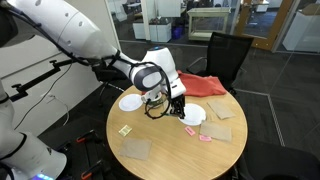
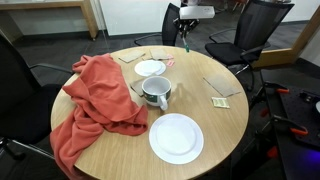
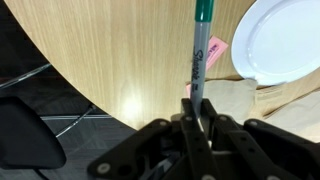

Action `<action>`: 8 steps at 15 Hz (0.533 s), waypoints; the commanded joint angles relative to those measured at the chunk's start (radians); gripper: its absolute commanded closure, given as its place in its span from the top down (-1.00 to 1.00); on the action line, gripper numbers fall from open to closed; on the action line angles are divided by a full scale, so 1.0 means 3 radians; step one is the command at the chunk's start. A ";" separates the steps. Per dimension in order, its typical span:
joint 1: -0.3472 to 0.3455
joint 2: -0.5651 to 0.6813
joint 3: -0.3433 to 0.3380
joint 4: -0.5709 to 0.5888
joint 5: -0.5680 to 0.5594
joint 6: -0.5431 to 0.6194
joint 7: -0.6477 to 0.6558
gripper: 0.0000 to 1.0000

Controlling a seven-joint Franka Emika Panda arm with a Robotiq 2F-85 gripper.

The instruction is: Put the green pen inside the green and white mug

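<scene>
My gripper (image 3: 197,125) is shut on the green pen (image 3: 201,55), a grey barrel with a green cap that points away from the jaws. In an exterior view the gripper (image 2: 188,24) hangs above the far edge of the round table, and the pen (image 2: 186,38) points down from it. The green and white mug (image 2: 155,92) stands upright near the table's middle, well apart from the pen and nearer the camera. In an exterior view the gripper (image 1: 178,103) is well above the table, beyond the small plate.
A large white plate (image 2: 176,138) lies at the table's front and a small one (image 2: 150,67) behind the mug. A red cloth (image 2: 95,100) drapes over one table side. Tan squares (image 1: 136,149) and a pink note (image 1: 190,130) lie on the wood. Black chairs (image 2: 262,25) surround the table.
</scene>
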 commanded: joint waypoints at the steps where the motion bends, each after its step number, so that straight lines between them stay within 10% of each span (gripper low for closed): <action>1: 0.0077 -0.0303 0.0135 -0.0189 -0.0182 -0.0101 -0.0317 -0.94; 8: 0.0190 -0.0523 0.0487 -0.0188 -0.0312 -0.0379 -0.0896 -0.94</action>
